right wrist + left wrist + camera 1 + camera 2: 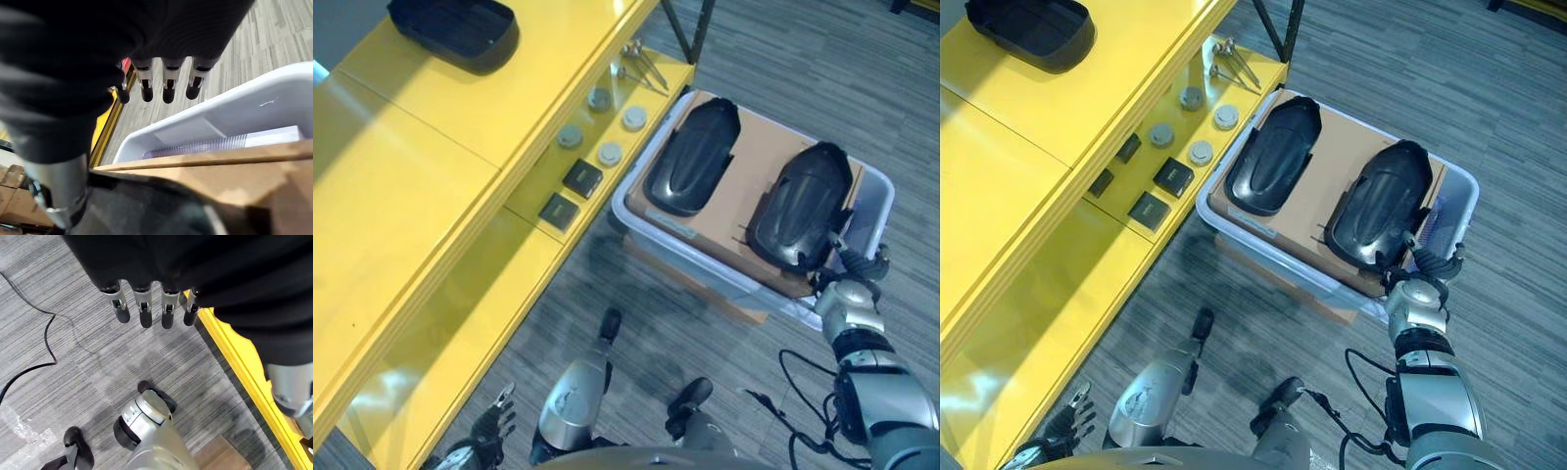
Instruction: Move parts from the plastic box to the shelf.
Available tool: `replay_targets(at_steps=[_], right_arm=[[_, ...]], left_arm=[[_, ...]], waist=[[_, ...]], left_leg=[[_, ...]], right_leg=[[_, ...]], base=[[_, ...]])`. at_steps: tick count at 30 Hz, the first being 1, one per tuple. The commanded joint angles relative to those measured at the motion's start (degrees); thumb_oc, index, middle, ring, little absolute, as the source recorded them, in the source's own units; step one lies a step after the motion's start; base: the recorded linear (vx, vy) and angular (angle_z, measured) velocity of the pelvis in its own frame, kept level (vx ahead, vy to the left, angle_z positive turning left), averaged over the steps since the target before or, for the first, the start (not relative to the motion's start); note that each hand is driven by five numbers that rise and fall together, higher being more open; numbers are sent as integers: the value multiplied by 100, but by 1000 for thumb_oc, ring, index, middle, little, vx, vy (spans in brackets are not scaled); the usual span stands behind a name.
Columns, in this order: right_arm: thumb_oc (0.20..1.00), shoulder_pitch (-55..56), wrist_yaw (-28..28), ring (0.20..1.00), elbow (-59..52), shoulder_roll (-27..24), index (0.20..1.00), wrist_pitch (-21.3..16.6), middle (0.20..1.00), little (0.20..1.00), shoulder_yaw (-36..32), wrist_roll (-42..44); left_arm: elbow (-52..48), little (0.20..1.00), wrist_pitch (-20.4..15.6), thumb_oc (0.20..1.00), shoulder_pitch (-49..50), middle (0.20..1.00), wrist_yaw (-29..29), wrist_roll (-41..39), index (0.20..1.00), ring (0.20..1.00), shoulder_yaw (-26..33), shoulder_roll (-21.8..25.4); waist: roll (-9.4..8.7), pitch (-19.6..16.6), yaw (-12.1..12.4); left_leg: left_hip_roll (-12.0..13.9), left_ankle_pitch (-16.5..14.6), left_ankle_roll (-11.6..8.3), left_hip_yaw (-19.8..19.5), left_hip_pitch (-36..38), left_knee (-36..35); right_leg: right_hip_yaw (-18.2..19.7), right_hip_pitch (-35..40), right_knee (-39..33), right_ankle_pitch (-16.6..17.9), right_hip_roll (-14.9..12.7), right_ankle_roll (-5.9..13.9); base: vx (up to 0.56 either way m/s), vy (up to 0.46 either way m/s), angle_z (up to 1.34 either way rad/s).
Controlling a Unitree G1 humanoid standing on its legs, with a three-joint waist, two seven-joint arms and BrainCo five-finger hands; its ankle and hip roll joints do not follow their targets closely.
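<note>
A pale plastic box (651,235) stands on the floor beside the yellow shelf (411,196). On a cardboard sheet (749,162) inside it lie two black moulded parts, one at the left (693,157) and one at the right (803,206). A third black part (455,29) rests on the shelf's top at the far left. My right hand (847,299) hovers at the box's near rim, by the near end of the right part (146,210). Its fingers (168,88) are straight and hold nothing. My left hand (489,426) hangs open low beside the shelf, fingers (142,313) over the floor.
The shelf's lower level carries round grey discs (607,154), small black square pieces (582,178) and metal bolts (641,59). A dark shelf post (700,29) rises behind the box. Grey striped carpet (803,59) surrounds the box.
</note>
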Motion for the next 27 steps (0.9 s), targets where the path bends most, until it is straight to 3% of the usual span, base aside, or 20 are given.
replay_targets(at_steps=[1, 14, 17, 18, 19, 20, 27], right_arm=[[1000, -59, 152, 1000, -26, -639, 1000, -66, 1000, 1000, 342, 244], [1000, -651, 414, 1000, 173, -902, 1000, 99, 1000, 1000, 620, 558], [1000, -665, 416, 1000, 13, -855, 1000, 347, 1000, 1000, 651, 628], [793, -649, 462, 793, 43, -845, 793, 367, 793, 793, 662, 677], [793, -649, 469, 793, 49, -843, 793, 371, 793, 793, 660, 680], [206, -633, 535, 206, 104, -825, 206, 411, 206, 206, 639, 691], [200, -550, 701, 200, 228, -742, 200, 494, 200, 200, 592, 688]], left_arm=[[10, 1000, -72, 1000, -63, 1000, -48, -220, 1000, 1000, -205, 311], [26, 1000, -132, 1000, -201, 1000, -197, -374, 1000, 1000, -307, 450], [-47, 1000, -132, 1000, -175, 1000, -220, -383, 1000, 1000, -294, 440], [-71, 1000, -130, 1000, -175, 1000, -230, -384, 1000, 1000, -303, 431], [-74, 1000, -129, 1000, -176, 1000, -231, -383, 1000, 1000, -303, 430], [-59, 1000, -165, 1000, -181, 1000, -240, -390, 1000, 1000, -312, 419], [-111, 1000, -170, 1000, -210, 1000, -250, -386, 1000, 1000, -293, 409]], waist=[[19, -123, 134], [70, 134, 216], [72, 175, 225], [75, 171, 233], [74, 170, 234], [70, 163, 235], [45, 159, 231]], left_leg=[[143, -624, -76, -306, -152, 124], [53, -578, -74, -337, -520, 191], [29, -591, -78, -333, -545, 198], [23, -587, -76, -329, -542, 186], [23, -586, -77, -329, -544, 184], [26, -586, -82, -328, -550, 184], [44, -598, -94, -321, -501, 174]], right_leg=[[209, -335, 335, -311, -41, 202], [260, -738, 465, -280, -76, 258], [268, -775, 486, -297, -86, 265], [270, -775, 484, -300, -89, 265], [271, -775, 482, -301, -89, 265], [276, -781, 488, -306, -89, 267], [275, -725, 477, -319, -73, 263]], base=[[-50, 9, 5], [-48, 18, 2], [-22, 14, 2], [0, 0, 0], [0, 0, 0], [0, 0, 0], [0, 0, 0]])
